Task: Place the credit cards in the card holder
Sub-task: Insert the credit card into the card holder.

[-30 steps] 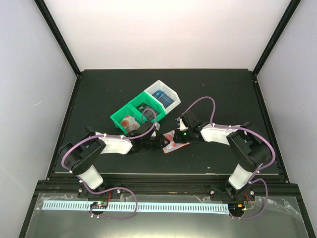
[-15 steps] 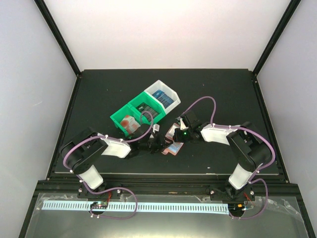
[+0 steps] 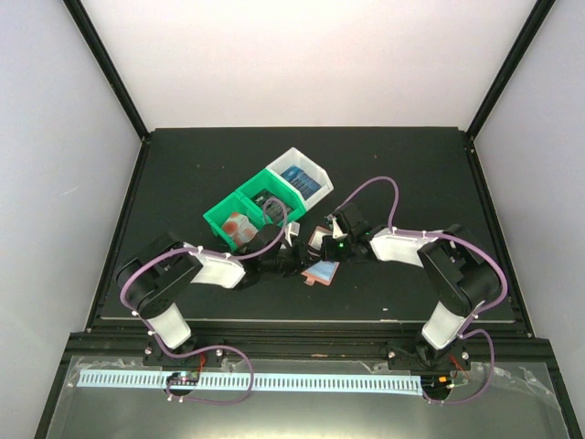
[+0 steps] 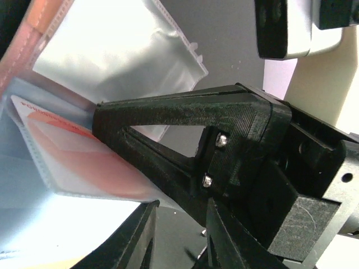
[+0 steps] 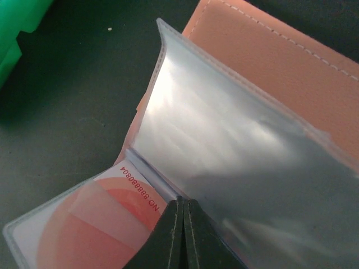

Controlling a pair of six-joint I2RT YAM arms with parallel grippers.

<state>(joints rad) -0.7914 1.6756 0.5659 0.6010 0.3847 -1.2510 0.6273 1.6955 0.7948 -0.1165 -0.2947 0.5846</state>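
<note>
Bins (image 3: 216, 220) stand just behind card holder (image 5: 269, 61), right jaws pinching its sleeve, left jaws apart.

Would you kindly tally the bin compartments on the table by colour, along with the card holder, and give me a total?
Green bin compartments: 2
White bin compartment: 1
Card holder: 1
Total: 4

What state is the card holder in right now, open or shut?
Open: the card holder shows its salmon cover folded back, a clear sleeve fanned up, and a red-and-white card tucked in another sleeve.
</note>
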